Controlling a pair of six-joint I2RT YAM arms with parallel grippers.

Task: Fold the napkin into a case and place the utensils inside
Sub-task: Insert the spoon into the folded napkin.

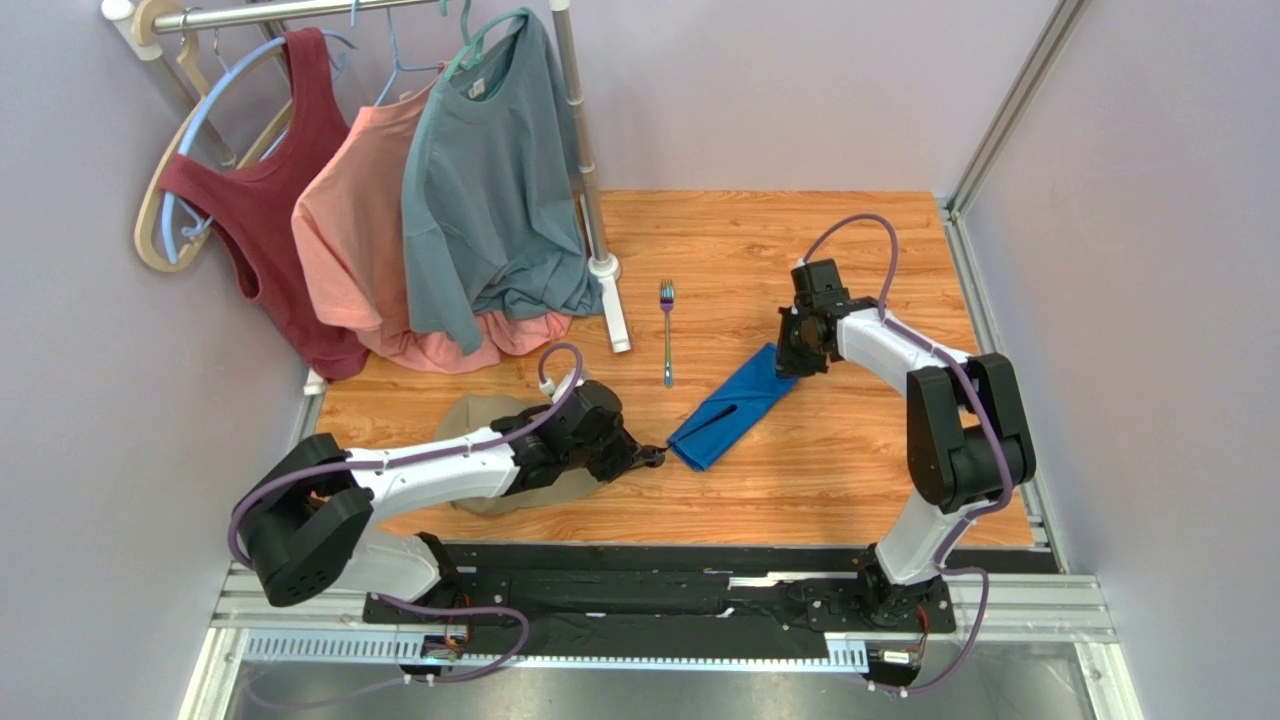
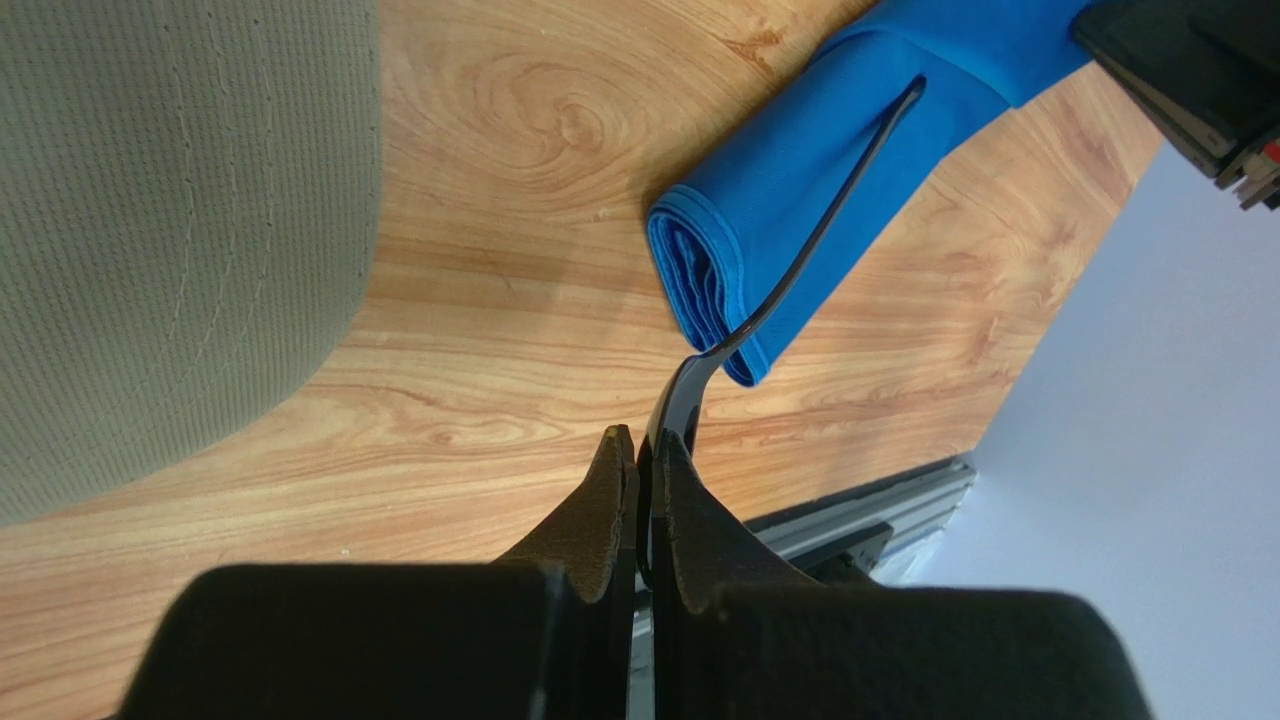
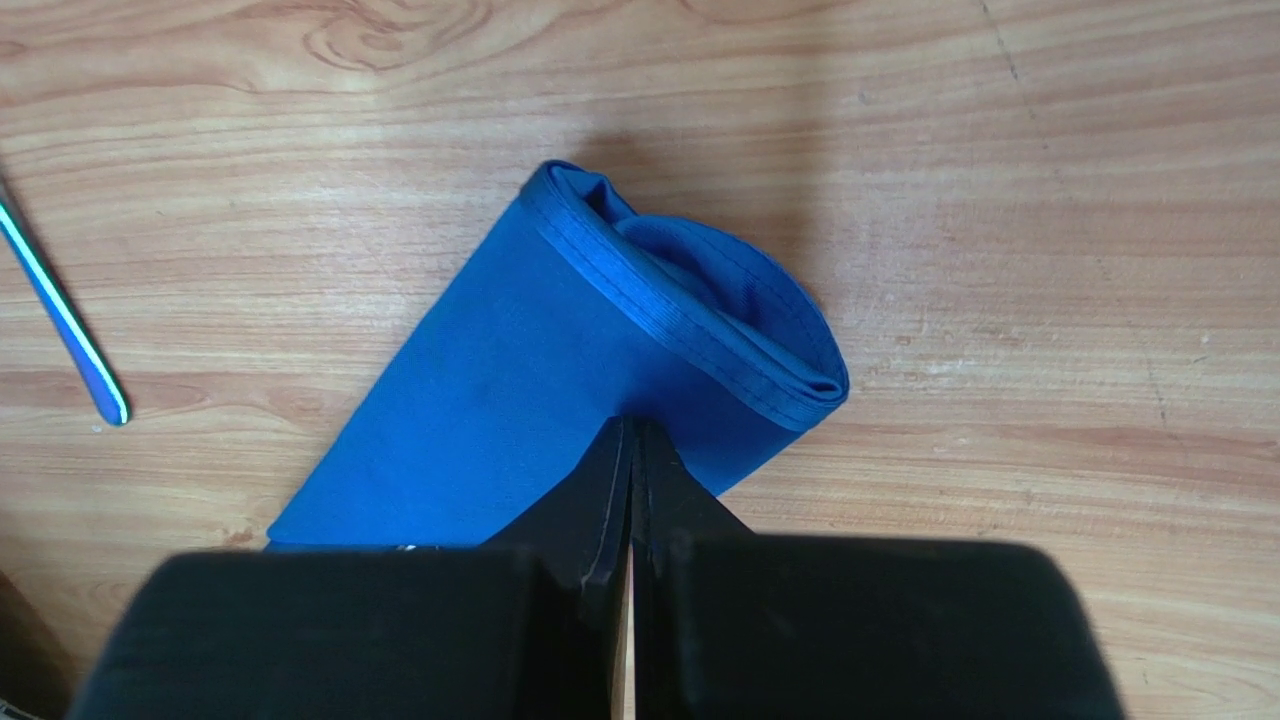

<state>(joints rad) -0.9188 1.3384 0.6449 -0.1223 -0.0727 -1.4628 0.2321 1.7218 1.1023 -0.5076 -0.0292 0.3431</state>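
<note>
While in tool (image 2: 643, 450), spoon (image 2: 819, 225) on case (image 2: 781, 150).

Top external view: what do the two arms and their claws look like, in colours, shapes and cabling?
The left arm and right arm have white link shells between bulky black joints, each trailed by a looping purple-grey cable. The left claw and right claw are matte black, with wedge-shaped fingers tapering to narrow tips.

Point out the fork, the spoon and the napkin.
fork (image 1: 667, 333): top external view, middle of its handle.
spoon (image 2: 831, 213): left wrist view, middle of its black stem.
napkin (image 3: 526, 375): right wrist view, flat folded face.
</note>
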